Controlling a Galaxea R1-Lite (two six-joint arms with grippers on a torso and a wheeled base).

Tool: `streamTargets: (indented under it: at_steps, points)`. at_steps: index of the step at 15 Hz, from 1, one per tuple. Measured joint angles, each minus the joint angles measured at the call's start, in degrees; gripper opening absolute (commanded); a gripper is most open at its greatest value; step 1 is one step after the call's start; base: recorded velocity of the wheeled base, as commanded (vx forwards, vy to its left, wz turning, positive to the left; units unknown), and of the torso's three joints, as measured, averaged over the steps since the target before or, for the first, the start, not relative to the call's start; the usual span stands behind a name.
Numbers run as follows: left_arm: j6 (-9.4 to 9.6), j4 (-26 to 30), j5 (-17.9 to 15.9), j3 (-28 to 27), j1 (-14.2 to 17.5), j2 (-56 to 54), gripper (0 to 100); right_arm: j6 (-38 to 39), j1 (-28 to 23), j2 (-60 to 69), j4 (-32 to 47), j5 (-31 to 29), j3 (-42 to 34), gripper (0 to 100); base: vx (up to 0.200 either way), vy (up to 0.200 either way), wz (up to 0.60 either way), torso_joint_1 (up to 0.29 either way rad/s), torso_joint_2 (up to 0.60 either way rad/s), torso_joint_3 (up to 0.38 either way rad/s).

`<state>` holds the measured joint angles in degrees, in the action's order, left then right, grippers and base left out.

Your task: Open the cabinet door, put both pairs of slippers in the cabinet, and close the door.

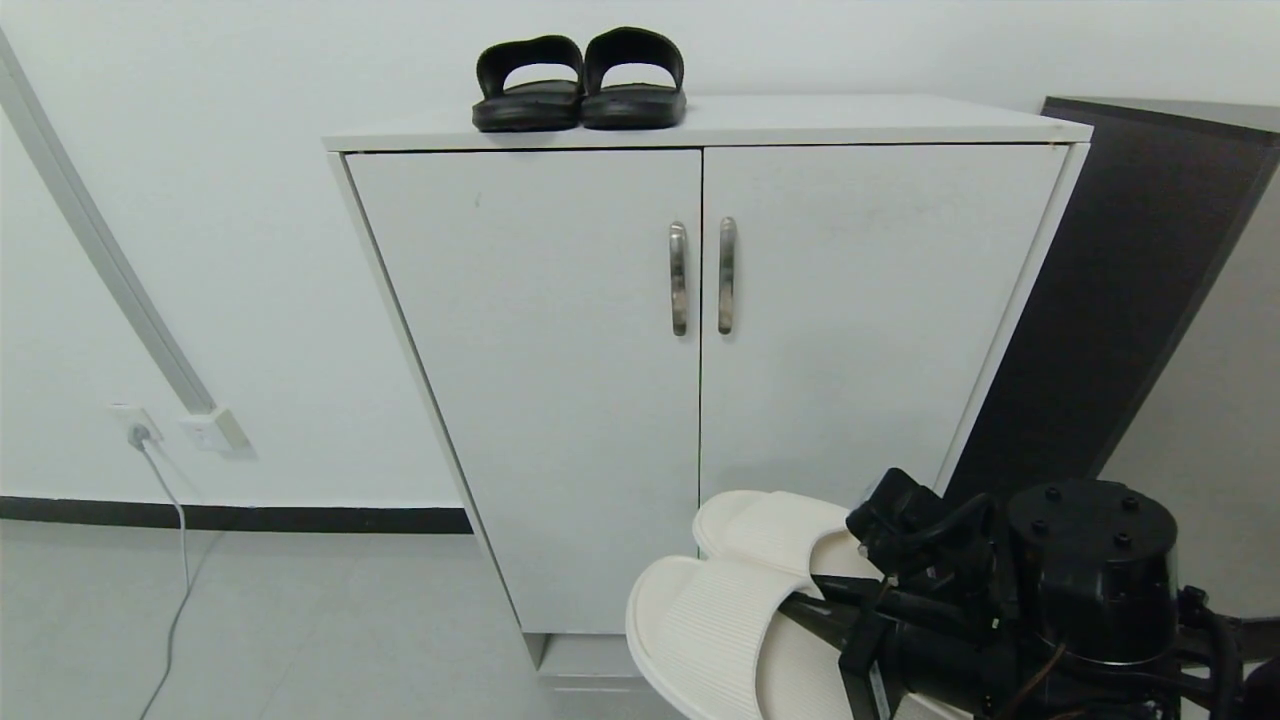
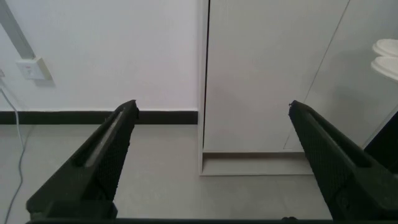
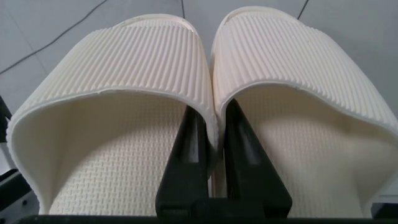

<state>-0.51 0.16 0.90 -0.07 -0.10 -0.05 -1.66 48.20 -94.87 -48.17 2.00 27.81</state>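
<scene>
The right pincer (image 3: pixel 214 118) pinches the white slippers (image 3: pixel 143 68) by their inner walls; the left pincer (image 2: pixel 211 109) is spread. With the doors (image 1: pixel 540 350) shut, the pair may strike them or slip free.
</scene>
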Motion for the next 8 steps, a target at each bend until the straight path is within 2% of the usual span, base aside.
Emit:
streamTargets:
  at_steps: [3,5,8]
  points:
    - [0.27,-0.06,0.68,-0.74,0.05,0.15,100,0.02,0.00,0.00,-0.04,0.07,-0.05,0,0.000,0.000,0.00,0.000,0.00,0.000]
    - [-1.49,-0.05,0.07,-4.02,0.07,1.87,100,0.02,0.02,-0.02,-0.33,0.07,-0.06,0,0.000,0.000,0.00,0.000,0.00,0.000]
    - [-2.39,-0.65,-5.85,-7.45,-0.09,7.90,100,0.00,0.04,-0.04,-0.41,0.02,-0.06,0,0.000,0.000,0.00,0.000,0.00,0.000]
